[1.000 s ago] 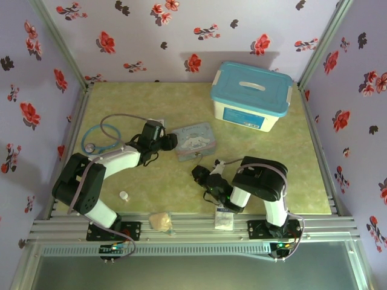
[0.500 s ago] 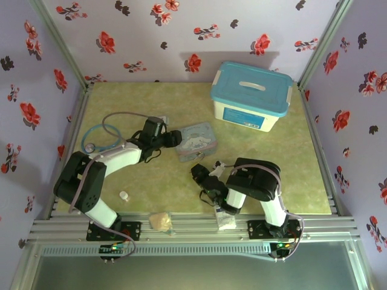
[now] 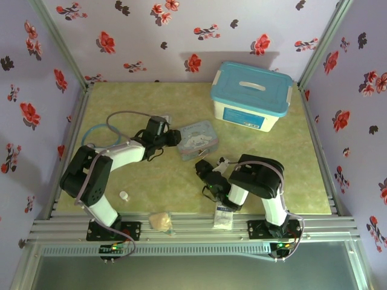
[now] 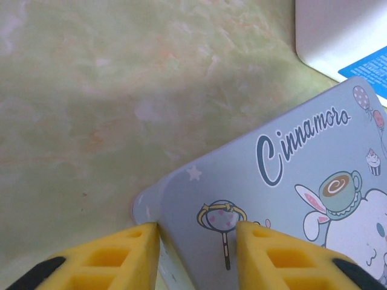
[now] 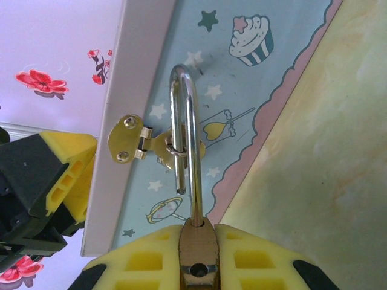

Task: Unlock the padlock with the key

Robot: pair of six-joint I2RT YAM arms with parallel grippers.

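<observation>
Left gripper (image 4: 196, 232): yellow ribbed fingers part-open astride a rounded corner of the flat, pale-blue cartoon tin (image 4: 290, 181), which lies on the mottled green table (image 4: 91, 90); cannot tell whether they pinch it. Right gripper (image 5: 198, 232): clamped on the body of the small brass padlock (image 5: 197, 251) at the tin's front edge. The polished steel shackle (image 5: 184, 78) threads the loop of the tin's gold-coloured hasp (image 5: 128, 139), its short leg ending free of the body.

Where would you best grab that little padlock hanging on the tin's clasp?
Take the padlock by its brass body, pads on two opposite sides, coming from the end opposite the shackle. The shackle is thin, round and threaded through the hasp of the Cinnamoroll tin. The right gripper holds it so.
</observation>
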